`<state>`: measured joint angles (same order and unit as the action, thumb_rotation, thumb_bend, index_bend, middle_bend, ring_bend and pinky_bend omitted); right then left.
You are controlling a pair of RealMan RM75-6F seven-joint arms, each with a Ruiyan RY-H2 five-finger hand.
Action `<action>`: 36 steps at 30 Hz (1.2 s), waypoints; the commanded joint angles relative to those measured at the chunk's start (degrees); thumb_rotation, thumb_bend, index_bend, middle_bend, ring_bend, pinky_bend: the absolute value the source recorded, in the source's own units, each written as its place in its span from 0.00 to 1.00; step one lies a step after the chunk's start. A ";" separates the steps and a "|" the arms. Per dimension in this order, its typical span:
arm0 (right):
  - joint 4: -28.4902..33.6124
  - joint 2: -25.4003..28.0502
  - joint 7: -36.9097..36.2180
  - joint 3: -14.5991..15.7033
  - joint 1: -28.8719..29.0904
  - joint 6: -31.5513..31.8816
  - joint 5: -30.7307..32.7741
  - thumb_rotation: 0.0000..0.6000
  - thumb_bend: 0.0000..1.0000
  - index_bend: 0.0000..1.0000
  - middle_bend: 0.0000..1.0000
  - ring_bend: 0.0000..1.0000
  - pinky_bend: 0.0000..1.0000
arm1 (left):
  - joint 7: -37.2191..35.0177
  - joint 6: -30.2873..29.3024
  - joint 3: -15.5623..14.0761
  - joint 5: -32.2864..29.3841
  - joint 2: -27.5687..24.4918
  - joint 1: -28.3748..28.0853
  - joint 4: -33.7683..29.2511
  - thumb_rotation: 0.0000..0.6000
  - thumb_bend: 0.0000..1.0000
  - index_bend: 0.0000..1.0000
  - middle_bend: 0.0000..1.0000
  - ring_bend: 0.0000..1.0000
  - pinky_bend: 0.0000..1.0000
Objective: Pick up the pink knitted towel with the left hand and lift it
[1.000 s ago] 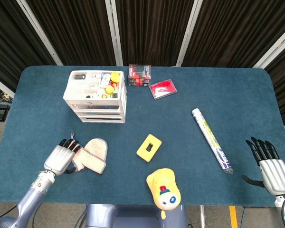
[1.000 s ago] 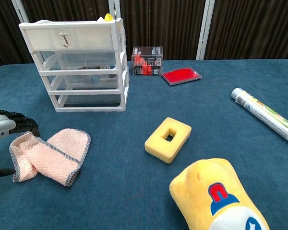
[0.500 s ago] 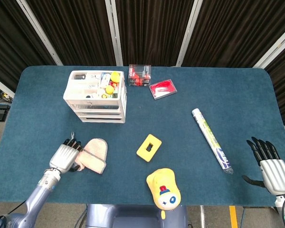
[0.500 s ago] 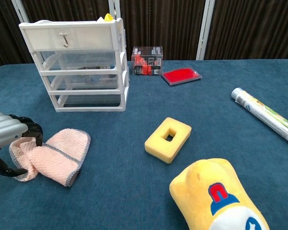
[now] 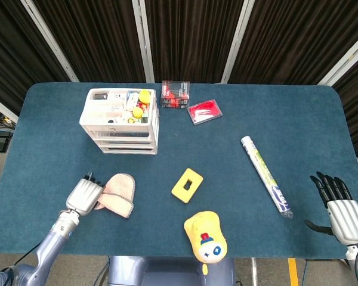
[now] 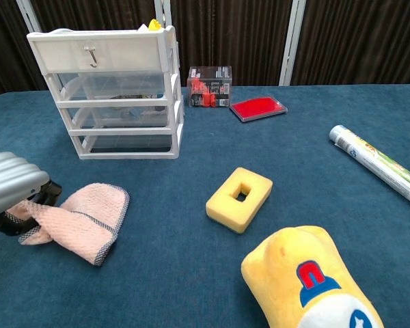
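The pink knitted towel [image 5: 119,193] [image 6: 85,217] lies crumpled on the blue table near the front left, its dark-edged left end gathered up. My left hand [image 5: 85,194] [image 6: 10,191] covers that left end and grips it, fingers curled under the silver back of the hand; the rest of the towel still rests on the table. My right hand [image 5: 340,208] sits at the far right front edge, fingers spread, holding nothing, and is seen only in the head view.
A white drawer unit [image 5: 120,121] [image 6: 113,92] stands behind the towel. A yellow foam block [image 5: 187,185] [image 6: 239,199], a yellow plush toy [image 5: 206,236] [image 6: 314,280], a rolled tube [image 5: 266,175] [image 6: 376,164], a red case [image 5: 204,111] and a clear box [image 5: 175,94] lie across the table.
My left hand has closed over the towel's left end and bunched it together; the hand has shifted slightly toward the towel.
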<state>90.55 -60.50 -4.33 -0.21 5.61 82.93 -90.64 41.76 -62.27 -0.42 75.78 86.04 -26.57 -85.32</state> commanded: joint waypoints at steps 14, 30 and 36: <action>0.07 -0.15 0.26 -0.15 -0.08 0.08 0.19 1.00 0.00 0.00 0.00 0.00 0.00 | -15.53 -7.04 -2.49 35.71 -10.09 -15.85 11.18 1.00 0.68 0.88 0.66 0.52 0.46; 0.07 -0.09 -0.12 -0.23 -0.07 -0.05 0.34 1.00 0.00 0.00 0.00 0.00 0.00 | -16.62 -6.10 1.20 39.63 -13.17 -23.48 10.28 1.00 0.68 0.88 0.67 0.53 0.47; 0.08 -0.09 -0.19 -0.25 -0.06 -0.11 0.38 1.00 0.00 0.00 0.00 0.00 0.00 | -16.48 -6.11 1.22 39.82 -13.33 -24.03 9.80 1.00 0.68 0.88 0.67 0.53 0.47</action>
<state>90.63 -60.59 -4.52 -0.46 5.54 82.83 -90.26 25.23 -68.38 0.83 115.54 72.76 -50.55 -75.47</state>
